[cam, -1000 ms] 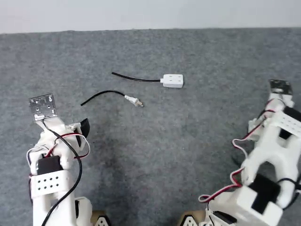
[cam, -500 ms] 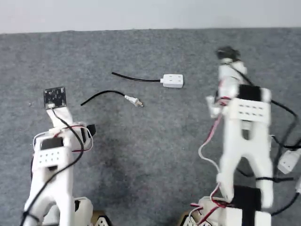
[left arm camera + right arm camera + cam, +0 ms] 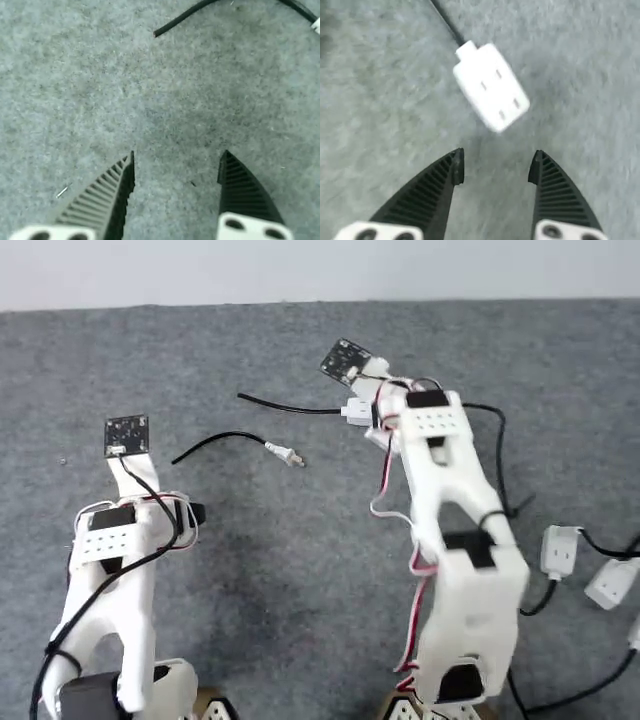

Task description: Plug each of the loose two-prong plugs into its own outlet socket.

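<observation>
A loose two-prong plug (image 3: 286, 454) on a short black cord (image 3: 215, 440) lies on the grey carpet at mid-left. Behind and right of it lies the white outlet socket (image 3: 353, 410) with its own black cord (image 3: 280, 405), partly covered by the right arm. My right gripper (image 3: 497, 156) hangs open just short of the socket (image 3: 491, 92), whose slots face up. My left gripper (image 3: 177, 159) is open over bare carpet, with the cut end of the plug's cord (image 3: 156, 34) some way ahead of it. Neither gripper holds anything.
Three white adapters on black cords (image 3: 558, 548) (image 3: 612, 583) lie at the right edge beside the right arm's base. The carpet ends at a pale wall (image 3: 320, 270) along the back. Open carpet lies between the two arms.
The right arm has swung from the far right edge across to the outlet socket. The left arm has stretched forward a little. The plug and the socket have not moved.
</observation>
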`<state>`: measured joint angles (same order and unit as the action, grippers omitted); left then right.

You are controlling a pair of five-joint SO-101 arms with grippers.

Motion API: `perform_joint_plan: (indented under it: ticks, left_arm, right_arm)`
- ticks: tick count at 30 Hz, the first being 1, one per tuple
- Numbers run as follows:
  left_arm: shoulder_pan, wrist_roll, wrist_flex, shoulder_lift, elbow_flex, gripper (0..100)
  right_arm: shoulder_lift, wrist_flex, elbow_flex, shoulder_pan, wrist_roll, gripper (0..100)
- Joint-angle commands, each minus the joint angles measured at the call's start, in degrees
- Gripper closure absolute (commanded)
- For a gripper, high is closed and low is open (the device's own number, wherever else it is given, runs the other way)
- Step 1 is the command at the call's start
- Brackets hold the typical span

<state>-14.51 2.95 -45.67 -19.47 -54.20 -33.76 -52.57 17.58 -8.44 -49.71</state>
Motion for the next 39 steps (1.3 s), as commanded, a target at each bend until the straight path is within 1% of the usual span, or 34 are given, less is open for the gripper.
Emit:
perform_joint_plan:
  ticks: [1,6,9,14,15,16,18,20,22,24,28,32,34,36,39]
  left_arm:
    - [0.44,-1.32,-0.35,-0.09,2.42,74]
    - [0.44,-2.55,-0.35,0.00,2.42,74]
    - [0.44,-2.55,-0.35,0.00,2.42,74]
    - [0.44,-2.64,-0.09,0.09,2.33,74]
    - [0.44,-2.64,0.62,0.09,2.33,74]
    - [0.44,-2.64,1.14,0.09,1.89,74]
    - [0.53,-2.64,1.85,0.09,1.45,74]
    - [0.53,-2.64,1.93,0.09,1.45,74]
    - [0.53,-2.64,1.93,0.00,1.45,74]
    - [0.53,-2.64,1.93,0.00,1.45,74]
    - [0.53,-2.64,2.11,0.00,1.54,74]
    - [0.53,-2.37,2.73,0.00,2.24,74]
    - [0.53,-2.29,2.90,0.00,2.86,74]
    - [0.62,-2.55,3.16,-0.44,2.95,74]
    - [2.55,-4.92,3.25,-0.53,4.18,74]
  right_arm:
    - [-11.82,-3.03,21.10,0.40,-2.55,80.0]
    - [-30.55,-7.52,46.24,0.40,-4.48,80.0]
    - [-40.84,-10.24,60.13,-1.10,-4.66,80.1]
    - [-53.93,-10.15,73.67,-3.56,-4.75,80.9]
    - [-55.34,-10.24,75.60,-3.65,-4.75,83.1]
    - [-56.40,-10.33,77.54,-3.91,-4.75,87.5]
    - [-56.66,-10.15,79.12,-3.91,-4.75,99.5]
    - [-54.55,-11.12,78.77,-3.74,-4.75,96.7]
    - [-52.09,-14.64,78.77,-3.65,-4.75,99.5]
    - [-49.98,-18.59,78.77,-3.74,-4.75,98.9]
    - [-46.02,-27.56,78.77,-4.09,-4.84,98.8]
    - [-40.40,-39.78,78.77,-4.00,-3.69,98.8]
    - [-36.79,-46.11,78.77,-3.47,1.05,98.8]
    - [-33.10,-50.59,78.77,-2.59,9.05,98.8]
    - [-29.58,-50.59,78.42,1.10,26.64,98.9]
